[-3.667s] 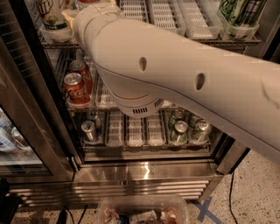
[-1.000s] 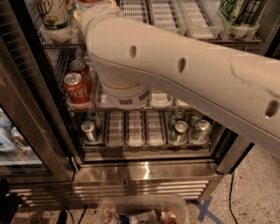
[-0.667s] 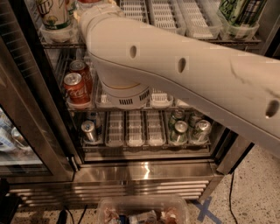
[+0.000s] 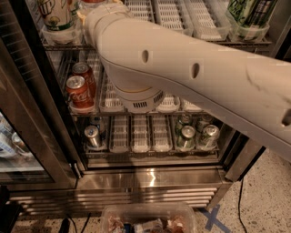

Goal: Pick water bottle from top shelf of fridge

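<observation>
My white arm (image 4: 182, 68) reaches up and left into the fridge (image 4: 150, 179), and its wrist (image 4: 102, 13) sits over the top shelf (image 4: 173, 16) at the picture's upper edge. The gripper is at that edge, mostly hidden behind the wrist. The water bottle does not show as a whole. Only a reddish sliver (image 4: 93, 1) appears at the top edge right by the wrist, and I cannot tell what it is. The top shelf's white slotted lane trays run back on the right of the wrist.
A white container with a green logo (image 4: 57, 16) stands top left and green-patterned cans (image 4: 249, 13) top right. Red cans (image 4: 78, 91) are on the middle rack, silver cans (image 4: 195, 134) on the lower one. The glass door (image 4: 27, 113) is closed at left. A plastic tub (image 4: 148, 220) is on the floor.
The arm has stayed at about the same height since the earliest frame and has shifted slightly to the right in the last second. The cans and containers have not moved.
</observation>
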Controlling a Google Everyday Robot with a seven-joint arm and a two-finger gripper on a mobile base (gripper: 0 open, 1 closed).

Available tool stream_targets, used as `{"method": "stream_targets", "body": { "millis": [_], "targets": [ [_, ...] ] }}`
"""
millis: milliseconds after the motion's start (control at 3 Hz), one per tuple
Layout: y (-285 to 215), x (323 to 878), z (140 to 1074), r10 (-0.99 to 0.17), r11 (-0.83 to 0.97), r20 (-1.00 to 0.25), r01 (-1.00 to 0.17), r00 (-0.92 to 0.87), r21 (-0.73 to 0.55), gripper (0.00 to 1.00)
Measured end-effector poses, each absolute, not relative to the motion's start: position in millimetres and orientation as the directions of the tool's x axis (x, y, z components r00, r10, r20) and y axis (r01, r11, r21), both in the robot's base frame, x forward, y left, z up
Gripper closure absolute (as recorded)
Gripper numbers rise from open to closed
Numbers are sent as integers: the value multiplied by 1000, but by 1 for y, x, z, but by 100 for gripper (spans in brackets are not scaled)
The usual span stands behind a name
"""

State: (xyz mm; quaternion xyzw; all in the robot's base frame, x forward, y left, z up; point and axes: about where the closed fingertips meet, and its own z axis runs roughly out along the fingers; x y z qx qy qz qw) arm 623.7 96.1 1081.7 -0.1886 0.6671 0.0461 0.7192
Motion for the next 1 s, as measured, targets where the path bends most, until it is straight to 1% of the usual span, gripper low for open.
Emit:
{"method": "stream_targets", "body": {
  "millis": [333, 1000],
  "targets": [
    [99, 623, 1093, -128, 915, -981, -364, 145, -173, 100],
    [94, 622, 1115, -59, 908, -976, -396, 212, -141, 100]
  ]
}}
